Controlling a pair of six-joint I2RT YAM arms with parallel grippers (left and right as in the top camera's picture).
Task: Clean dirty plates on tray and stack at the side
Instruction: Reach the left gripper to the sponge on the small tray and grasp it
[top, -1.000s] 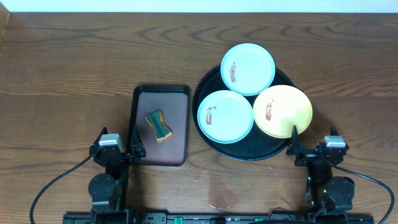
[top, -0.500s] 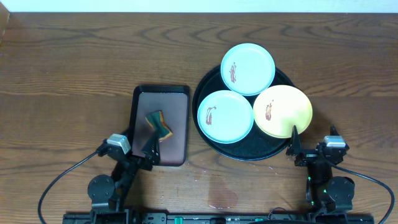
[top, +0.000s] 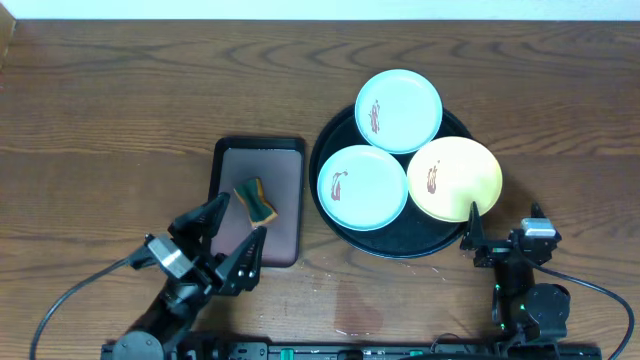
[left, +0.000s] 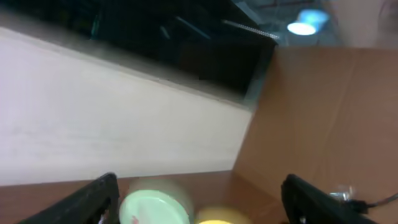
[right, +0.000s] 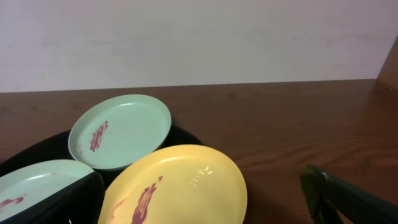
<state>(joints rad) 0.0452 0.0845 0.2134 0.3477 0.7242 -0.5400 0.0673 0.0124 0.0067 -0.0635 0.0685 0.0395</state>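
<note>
The round black tray (top: 334, 140) holds three plates, each with a reddish smear. One light blue plate (top: 398, 110) lies at the back, another light blue plate (top: 362, 187) at the front left, and a pale yellow plate (top: 455, 178) at the front right. My left gripper (top: 228, 235) is open and turned diagonally at the near edge of the brown tray, holding nothing. Its wrist view is blurred, with a blue plate (left: 155, 208) low between the fingers. My right gripper (top: 503, 228) stands open just in front of the yellow plate (right: 180, 186), apart from it.
A dark brown rectangular tray (top: 285, 170) lies left of the black tray with a green and brown sponge (top: 256, 200) on it. Bare wooden table spreads to the left, back and right. Cables trail near the front edge.
My left arm has swung up and twisted, so its open gripper now lies diagonally at the brown tray's near edge. The right arm and the plates have not moved.
</note>
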